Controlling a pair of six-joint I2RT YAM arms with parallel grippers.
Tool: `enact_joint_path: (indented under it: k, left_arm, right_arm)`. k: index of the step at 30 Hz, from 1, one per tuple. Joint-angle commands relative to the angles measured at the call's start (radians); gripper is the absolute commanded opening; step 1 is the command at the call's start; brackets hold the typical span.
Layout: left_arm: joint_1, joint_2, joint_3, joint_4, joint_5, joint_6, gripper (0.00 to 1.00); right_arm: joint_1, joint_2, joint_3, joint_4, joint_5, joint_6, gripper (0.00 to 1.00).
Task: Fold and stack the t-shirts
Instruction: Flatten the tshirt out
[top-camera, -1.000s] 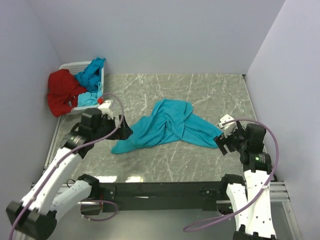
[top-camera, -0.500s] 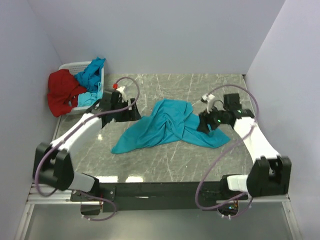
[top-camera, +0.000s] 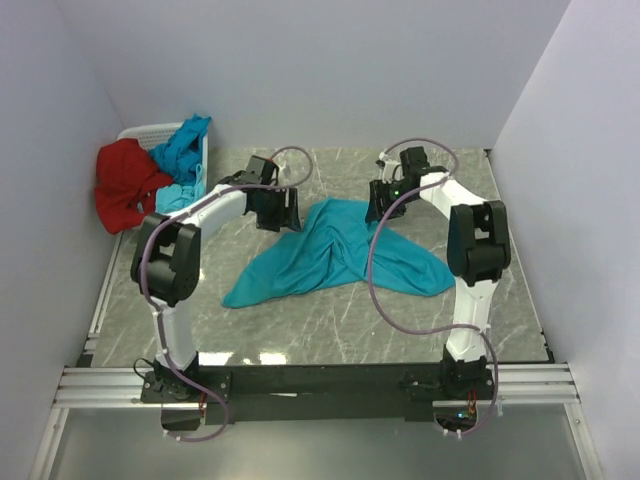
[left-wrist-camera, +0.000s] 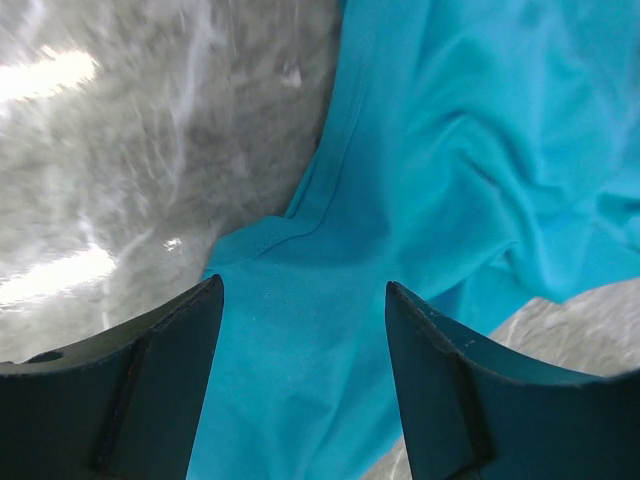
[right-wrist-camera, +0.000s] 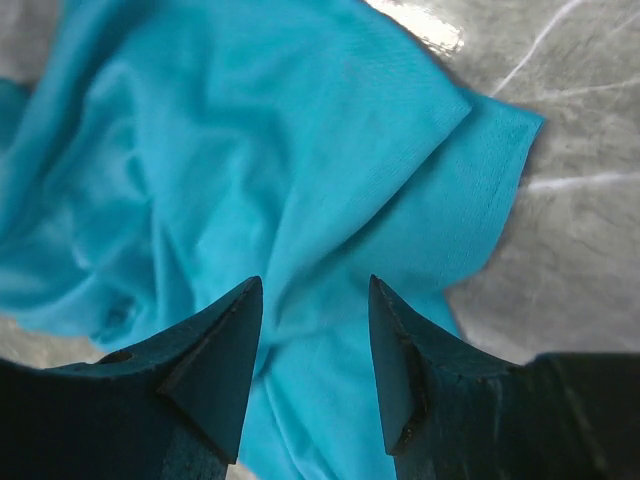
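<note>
In the far left corner of the desk (top-camera: 330, 320), a white basket (top-camera: 135, 131) holds bunched turquoise t-shirts (top-camera: 185, 148), and a red t-shirt (top-camera: 125, 185) is draped over its left side. Further right, the left fingers (top-camera: 283, 212) stand apart over the far left edge of a crumpled turquoise t-shirt (top-camera: 335, 255) that lies spread in the middle of the desk. In the wrist view these fingers (left-wrist-camera: 150, 390) frame a seam of that cloth (left-wrist-camera: 420, 200), clamping nothing. At the shirt's far right corner, the right fingers (top-camera: 381, 205) are likewise apart. Their wrist view (right-wrist-camera: 210, 370) shows rumpled cloth (right-wrist-camera: 300, 170) between them; whether they touch it I cannot tell.
</note>
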Motion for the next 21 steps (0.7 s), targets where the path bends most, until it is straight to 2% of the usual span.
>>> enact_joint_path:
  k: [1, 5, 10, 14, 17, 19, 20, 21]
  left_arm:
    - [-0.029, 0.033, 0.073, -0.043, -0.011, 0.023, 0.7]
    - [-0.053, 0.099, 0.121, -0.062, -0.035, 0.022, 0.67]
    - [-0.056, 0.15, 0.179, -0.078, -0.051, 0.014, 0.54]
    - [-0.056, 0.168, 0.203, -0.101, -0.048, 0.012, 0.52]
    - [-0.058, 0.179, 0.205, -0.115, -0.063, 0.017, 0.49]
    - [-0.059, 0.188, 0.2, -0.12, -0.068, 0.022, 0.44]
    - [-0.059, 0.194, 0.197, -0.12, -0.068, 0.023, 0.42]
    - [-0.059, 0.196, 0.199, -0.118, -0.069, 0.028, 0.38]
  right_arm:
    - [0.025, 0.058, 0.104, -0.014, 0.035, 0.083, 0.54]
    - [0.05, 0.118, 0.159, -0.024, 0.057, 0.112, 0.52]
    - [0.055, 0.179, 0.222, -0.037, 0.06, 0.142, 0.45]
    - [0.055, 0.238, 0.302, -0.076, 0.061, 0.149, 0.41]
    - [0.056, 0.259, 0.333, -0.09, 0.06, 0.158, 0.32]
    - [0.058, 0.258, 0.341, -0.092, 0.061, 0.16, 0.2]
    - [0.058, 0.258, 0.345, -0.095, 0.061, 0.159, 0.09]
    - [0.058, 0.25, 0.351, -0.099, 0.06, 0.149, 0.04]
